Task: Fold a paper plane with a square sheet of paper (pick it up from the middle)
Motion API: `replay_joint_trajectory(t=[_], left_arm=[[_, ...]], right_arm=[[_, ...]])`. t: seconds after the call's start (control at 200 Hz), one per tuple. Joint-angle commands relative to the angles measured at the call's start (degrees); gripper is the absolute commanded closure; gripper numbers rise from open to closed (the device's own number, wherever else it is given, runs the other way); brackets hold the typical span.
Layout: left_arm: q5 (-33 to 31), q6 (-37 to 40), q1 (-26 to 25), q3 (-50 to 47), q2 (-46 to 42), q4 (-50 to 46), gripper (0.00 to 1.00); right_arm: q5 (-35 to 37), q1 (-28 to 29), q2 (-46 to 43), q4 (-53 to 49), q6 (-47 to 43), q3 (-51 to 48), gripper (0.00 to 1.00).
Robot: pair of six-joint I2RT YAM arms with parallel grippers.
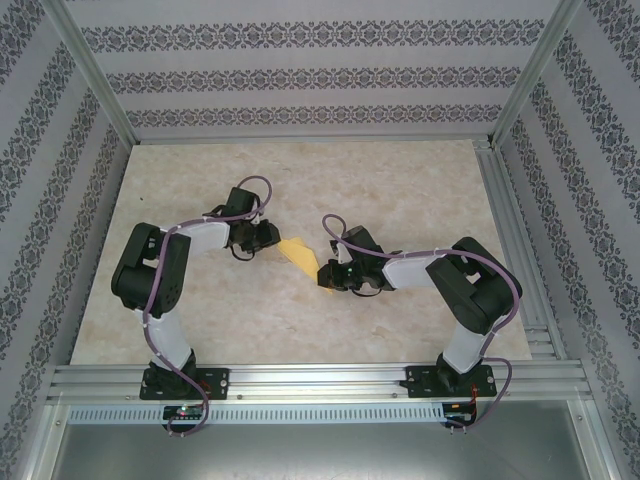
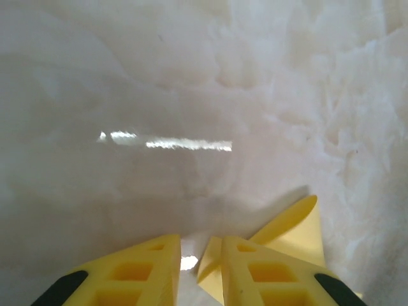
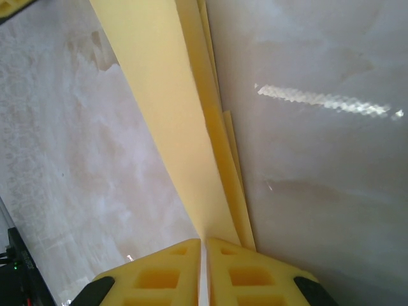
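The paper plane [image 1: 298,252] is a narrow, pointed, yellow-orange folded strip held above the middle of the table between my two grippers. My right gripper [image 1: 328,272] is shut on its near right end. In the right wrist view the layered folds [image 3: 172,115] rise from the closed jaws [image 3: 204,241] toward the upper left. My left gripper [image 1: 275,240] is at the paper's far left end. In the left wrist view [image 2: 199,241] its jaws stand slightly apart. A paper corner [image 2: 213,268] lies against the right finger's inner face, and a flap [image 2: 299,233] spreads to the right.
The marble-patterned tabletop [image 1: 400,190] is bare around the arms. Patterned walls and aluminium frame posts [image 1: 95,80] enclose the back and sides. A metal rail [image 1: 320,380] carrying both arm bases runs along the near edge.
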Motion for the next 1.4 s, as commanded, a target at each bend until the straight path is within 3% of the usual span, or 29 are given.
replay_joint_trajectory(t=[0.0, 0.15, 0.29, 0.46, 0.649, 1.109, 1.394], left_arm=[[-0.74, 3.41, 0.23, 1.09, -5.22, -2.11, 0.74], [-0.51, 3.01, -1.7, -2.28, -11.95, -0.97, 0.73], [0.58, 0.12, -6.78, -5.73, -14.47, 2.92, 0.72], [-1.04, -2.32, -14.08, -3.79, -9.41, 4.09, 0.72], [-2.66, -3.44, -17.45, 1.11, -1.35, 1.83, 0.72], [-12.47, -6.45, -16.45, 2.04, 2.63, -3.97, 0.73], [-13.53, -7.56, -12.45, -1.77, 0.73, -2.15, 0.73]], right_arm=[[2.92, 0.27, 4.1, -9.51, -0.06, -3.36, 0.87], [2.94, 0.31, 4.22, -9.42, 0.11, -3.44, 0.88], [2.98, 0.32, 4.54, -9.18, 0.29, -3.64, 0.88], [2.98, 0.34, 5.28, -8.81, 0.54, -3.74, 0.88], [3.25, 0.45, 5.73, -8.81, 0.56, -3.64, 0.88], [3.69, 0.44, 6.99, -8.46, 0.47, -4.17, 0.88], [4.04, 0.37, 7.51, -8.37, 0.47, -4.34, 0.88]])
